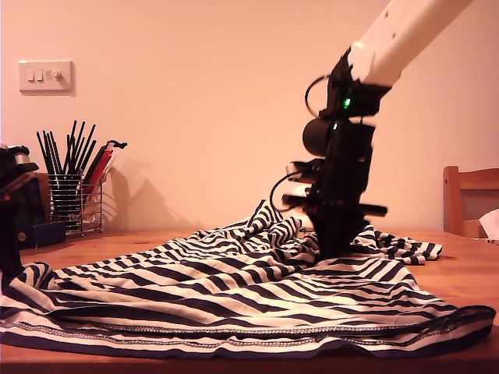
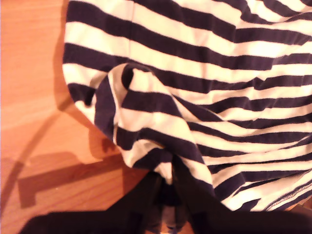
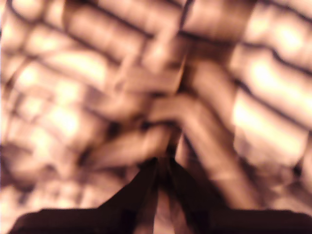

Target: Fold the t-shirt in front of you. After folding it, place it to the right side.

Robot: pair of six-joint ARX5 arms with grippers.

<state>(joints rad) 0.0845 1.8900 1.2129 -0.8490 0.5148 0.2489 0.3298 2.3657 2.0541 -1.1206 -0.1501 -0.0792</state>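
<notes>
Navy-and-white striped fabric: the t-shirt point(image 1: 234, 288) lies spread over most of the table point(image 1: 468, 273). Its stitched hem point(image 1: 234, 331) runs along the near table edge in the exterior view, and the far part is rumpled into a ridge toward the far edge. No clean fold shows yet.

Step in hand (judgement): early, taking hold of the cloth for a first fold. Placing it aside is well off.

My first tool point(image 2: 168, 183): jaws drawn together on a puckered flap at the t-shirt's border, with a tuck of stripes pinched between them. Bare wood lies just beside the flap.

My second tool point(image 3: 163, 165): jaws stand narrow, pressed right against the stripes. The view is too blurred to tell whether cloth is actually caught.

In the exterior view an arm point(image 1: 343, 187) comes down onto the rumpled ridge, its tip sunk in the folds. The wrist views do not settle which arm it is.

Next move calls for (judgement):
- Confirm both holds.
- Lift just enough to clear the table, then carry the gripped edge across the body of the garment in one level sweep.
- Keep the two holds in step so the stripes stay parallel and no slack bunches underneath.

Risk: a single thin layer may slip from the pinch.
</notes>
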